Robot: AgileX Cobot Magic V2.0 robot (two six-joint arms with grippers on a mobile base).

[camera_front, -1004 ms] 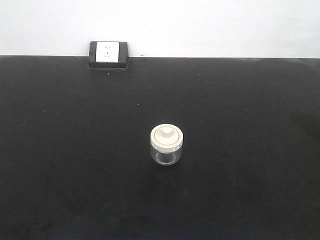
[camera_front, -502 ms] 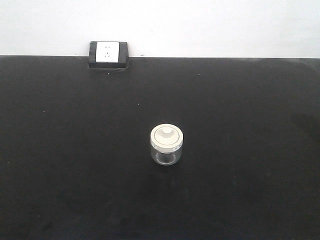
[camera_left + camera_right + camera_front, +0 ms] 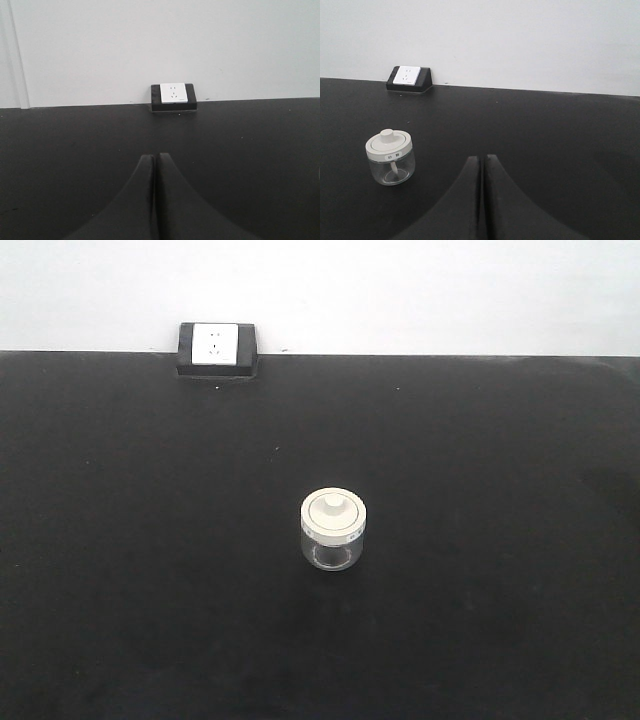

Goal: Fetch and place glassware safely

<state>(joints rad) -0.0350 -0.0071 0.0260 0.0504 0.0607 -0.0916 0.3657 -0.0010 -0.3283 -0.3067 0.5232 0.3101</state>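
On the black tabletop [image 3: 480, 490] the lidded glass jar [image 3: 333, 529] stands upright and untouched, so the clenched right claw [image 3: 482, 158], like the clenched left claw [image 3: 154, 156], should spread wide before closing gently around the glass below the lid.

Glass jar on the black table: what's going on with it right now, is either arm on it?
Nothing is handling it. The glass jar stands upright on the black table with its cream lid on, and no arm shows near it in the front view. The left gripper and right gripper both look shut and empty. The jar sits ahead and left of the right gripper. A wall socket sits at the table's far edge.
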